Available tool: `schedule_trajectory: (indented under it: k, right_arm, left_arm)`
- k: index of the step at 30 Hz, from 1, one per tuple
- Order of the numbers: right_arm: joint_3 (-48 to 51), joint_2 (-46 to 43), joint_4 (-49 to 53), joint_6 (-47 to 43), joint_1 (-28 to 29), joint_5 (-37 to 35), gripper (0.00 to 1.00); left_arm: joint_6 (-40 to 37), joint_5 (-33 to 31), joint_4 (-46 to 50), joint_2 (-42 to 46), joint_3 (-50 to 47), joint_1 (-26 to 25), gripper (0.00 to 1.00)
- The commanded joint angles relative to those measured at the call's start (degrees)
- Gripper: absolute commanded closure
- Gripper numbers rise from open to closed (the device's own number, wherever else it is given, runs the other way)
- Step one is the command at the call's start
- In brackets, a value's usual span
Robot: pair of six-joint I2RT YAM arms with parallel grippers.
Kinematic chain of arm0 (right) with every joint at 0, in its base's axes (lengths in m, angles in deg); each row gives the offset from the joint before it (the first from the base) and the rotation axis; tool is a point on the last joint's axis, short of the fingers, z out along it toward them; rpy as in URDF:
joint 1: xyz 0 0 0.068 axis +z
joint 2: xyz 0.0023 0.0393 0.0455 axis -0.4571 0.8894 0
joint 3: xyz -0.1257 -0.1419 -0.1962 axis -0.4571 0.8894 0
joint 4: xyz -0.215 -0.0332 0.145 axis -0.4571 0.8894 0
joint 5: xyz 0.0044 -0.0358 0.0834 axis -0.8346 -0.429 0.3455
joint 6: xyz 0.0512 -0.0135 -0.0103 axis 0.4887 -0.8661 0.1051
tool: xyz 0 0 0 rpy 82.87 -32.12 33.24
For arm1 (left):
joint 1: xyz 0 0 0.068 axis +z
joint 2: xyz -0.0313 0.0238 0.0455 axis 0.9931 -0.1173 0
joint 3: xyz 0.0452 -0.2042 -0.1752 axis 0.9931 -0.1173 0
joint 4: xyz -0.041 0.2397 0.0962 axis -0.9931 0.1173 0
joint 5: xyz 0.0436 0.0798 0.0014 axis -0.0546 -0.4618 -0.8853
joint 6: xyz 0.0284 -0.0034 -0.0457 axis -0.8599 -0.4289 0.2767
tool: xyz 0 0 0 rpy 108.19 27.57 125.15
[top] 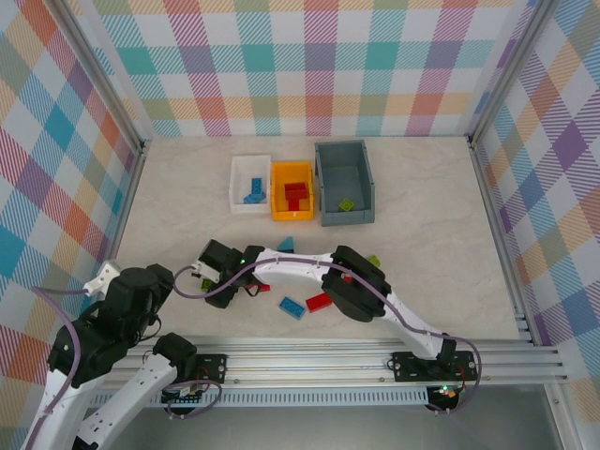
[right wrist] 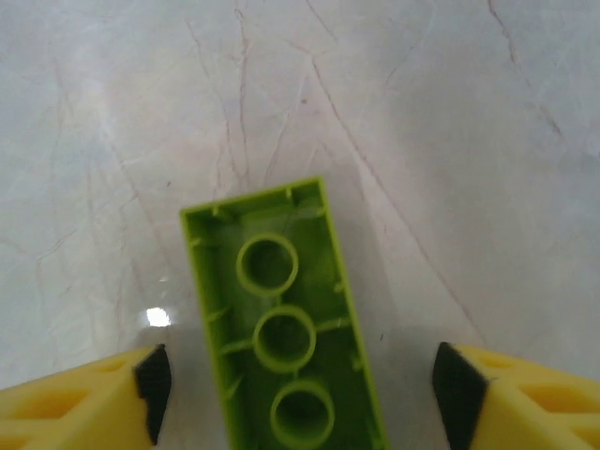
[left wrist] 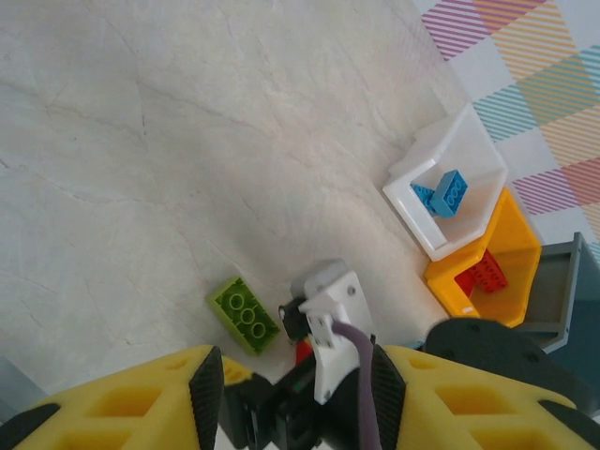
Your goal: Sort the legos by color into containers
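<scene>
The right gripper is low over the bench towards its near left part, well short of the bins; its yellow fingers are spread wide on either side of a lime green brick, which lies hollow side up on the bench and touches neither finger. The left gripper hangs near the near left corner with its jaws parted and nothing between them. At the middle of the far edge three bins stand side by side; the white bin holds blue bricks, the orange bin red ones, and the grey bin a green one. A blue plate and a red brick lie loose near the near edge.
</scene>
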Motion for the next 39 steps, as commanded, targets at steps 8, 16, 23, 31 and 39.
schedule_trajectory:
  k: [8, 16, 23, 31, 39]
  right_arm:
    - [-6.01, 2.16, 4.83, 2.45, -0.22, 0.07, 0.71]
    - [15.37, -24.58, -4.71, 10.03, -5.88, -4.1, 0.75]
    - [34.81, -44.89, -4.31, 22.94, -23.73, -5.23, 0.72]
    - [29.51, -36.86, 1.66, 31.54, -41.57, 2.12, 0.72]
    - [14.45, -21.1, 9.8, 31.2, -44.14, 2.94, 0.73]
  left_arm:
    - [-0.52, -0.54, 0.77, 0.19, 1.23, -0.27, 0.54]
    - [-9.75, 13.15, -14.0, -6.04, -0.46, -0.23, 0.54]
    - [-13.36, 28.01, -32.69, -22.1, -1.12, -2.61, 0.55]
    - [-14.87, 19.08, -42.37, -40.02, 3.74, -18.11, 0.57]
    - [-13.54, 16.96, -44.98, -45.6, 3.67, -22.93, 0.57]
